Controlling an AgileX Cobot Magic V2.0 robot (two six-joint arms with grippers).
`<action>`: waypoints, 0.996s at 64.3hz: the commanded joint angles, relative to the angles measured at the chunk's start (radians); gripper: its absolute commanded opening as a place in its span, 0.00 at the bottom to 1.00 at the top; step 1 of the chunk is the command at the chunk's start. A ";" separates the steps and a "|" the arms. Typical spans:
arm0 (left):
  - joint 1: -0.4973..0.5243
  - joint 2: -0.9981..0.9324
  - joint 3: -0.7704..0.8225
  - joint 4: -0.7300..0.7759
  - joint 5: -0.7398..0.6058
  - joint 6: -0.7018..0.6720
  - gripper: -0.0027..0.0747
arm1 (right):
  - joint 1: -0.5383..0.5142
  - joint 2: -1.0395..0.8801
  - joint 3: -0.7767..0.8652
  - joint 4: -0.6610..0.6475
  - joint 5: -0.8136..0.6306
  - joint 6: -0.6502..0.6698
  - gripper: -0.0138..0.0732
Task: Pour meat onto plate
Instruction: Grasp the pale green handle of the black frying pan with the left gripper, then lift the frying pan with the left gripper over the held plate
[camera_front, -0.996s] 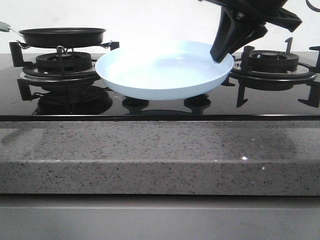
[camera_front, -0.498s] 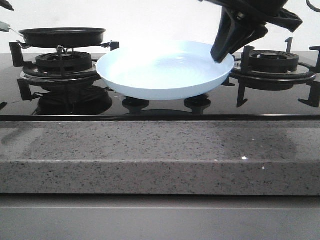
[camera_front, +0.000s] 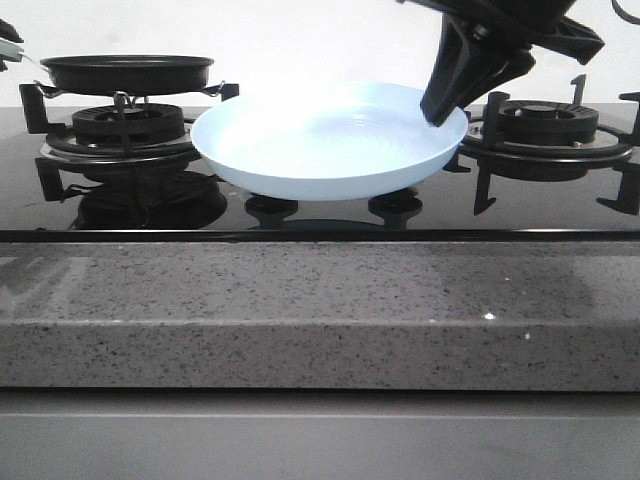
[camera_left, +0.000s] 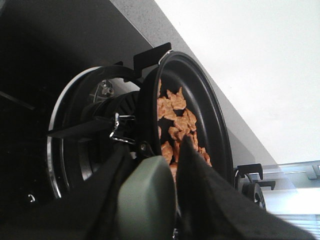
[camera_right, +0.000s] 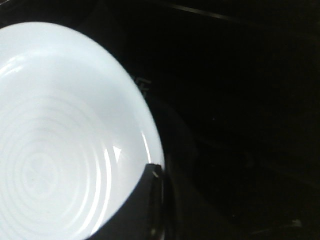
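The meat (camera_left: 175, 119), reddish-brown pieces, lies in a black frying pan (camera_left: 207, 107) on the left burner (camera_front: 127, 124). The pan (camera_front: 125, 72) sits level there. My left gripper (camera_left: 156, 150) is closing on the pan's grey-green handle (camera_left: 147, 200); the front view shows only its tip (camera_front: 8, 45) at the left edge. The pale-blue plate (camera_front: 330, 140) is in the middle of the hob, bare inside. My right gripper (camera_front: 440, 110) is shut on the plate's right rim, one dark finger (camera_right: 142, 202) lying over the plate (camera_right: 55, 145).
A black glass hob (camera_front: 300, 215) carries a second burner with iron supports (camera_front: 545, 125) at the right. Two knobs (camera_front: 272, 208) sit under the plate. A speckled grey stone counter edge (camera_front: 320, 310) runs along the front.
My left gripper has come down at the left edge onto the pan handle. The pan has shifted very slightly right. The plate and the right gripper have stayed put.
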 joint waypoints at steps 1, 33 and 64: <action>-0.005 -0.047 -0.031 -0.084 0.049 0.004 0.28 | 0.001 -0.050 -0.023 0.031 -0.042 -0.007 0.03; 0.004 -0.048 -0.031 -0.125 0.112 0.011 0.28 | 0.001 -0.050 -0.023 0.031 -0.042 -0.007 0.03; 0.004 -0.048 -0.031 -0.138 0.131 0.033 0.03 | 0.001 -0.050 -0.023 0.031 -0.042 -0.007 0.03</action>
